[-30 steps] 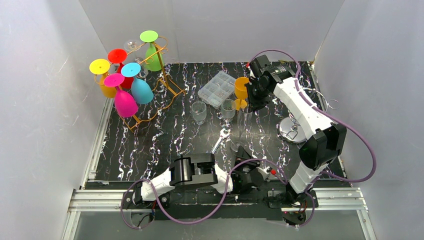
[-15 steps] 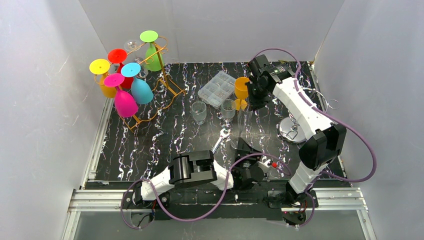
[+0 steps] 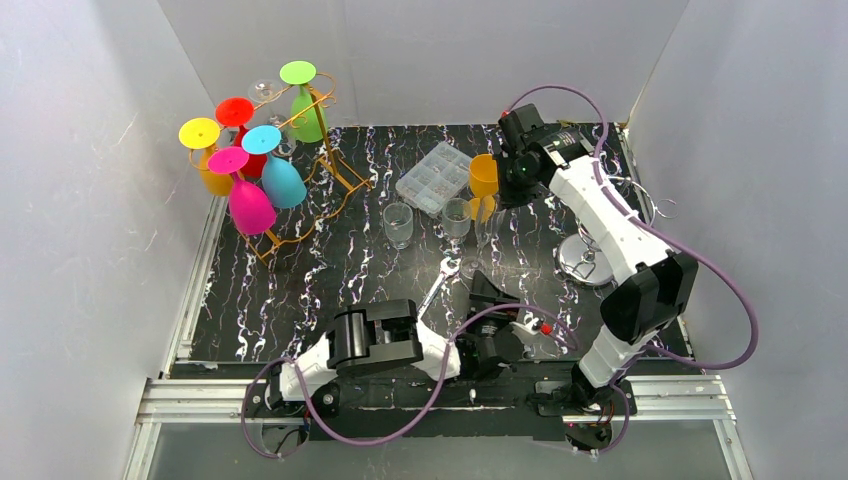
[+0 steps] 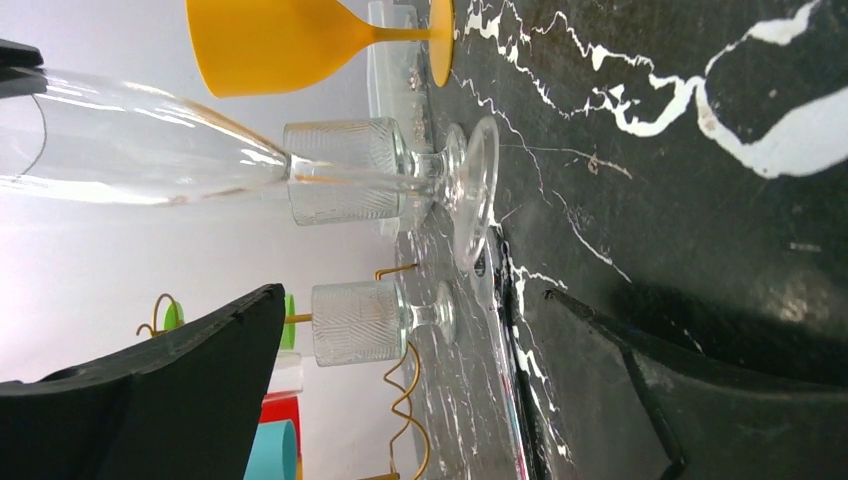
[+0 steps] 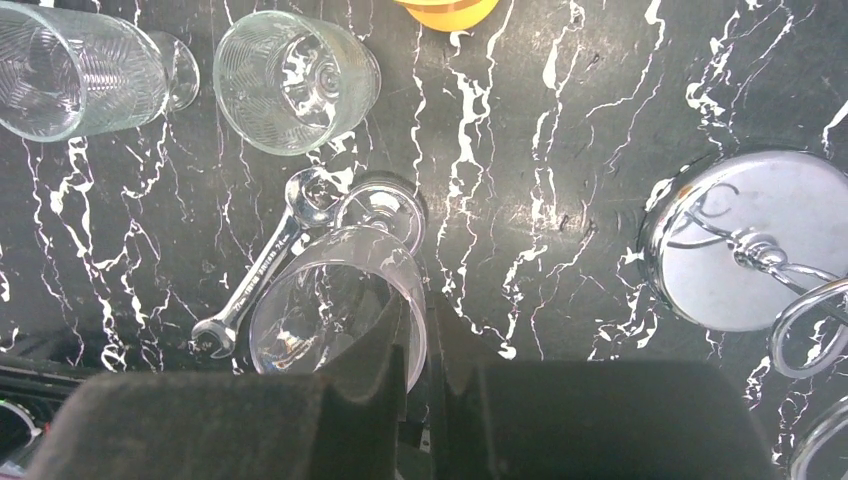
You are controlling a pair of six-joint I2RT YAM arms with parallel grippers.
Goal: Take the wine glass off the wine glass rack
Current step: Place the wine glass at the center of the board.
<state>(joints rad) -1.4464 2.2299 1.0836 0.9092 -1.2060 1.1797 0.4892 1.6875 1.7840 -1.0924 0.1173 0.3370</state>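
your left gripper (image 4: 415, 296) is spread wide, low over the black marbled surface (image 3: 300, 290) at its near edge, and it grips nothing. in its wrist view the foot of the wine glass (image 5: 330, 300) sits just past the fingertips, apart from both. your right gripper (image 5: 428, 340) comes down from above with its fingers narrowed on the rim of that wine glass, one finger inside the bowl and one outside. the clear wine glass hangs upright with its foot just above the surface, nearer the near edge than the far one, off both racks. a wrench (image 5: 265, 270) lies with its ring end just beside the foot. two small ribbed glasses (image 5: 297, 80) and an orange glass (image 3: 483, 180) stand further toward the far edge. you can see the chrome rack (image 5: 700, 260) by the right edge, and the gold wire rack (image 3: 330, 170) with coloured glasses in the far left corner.
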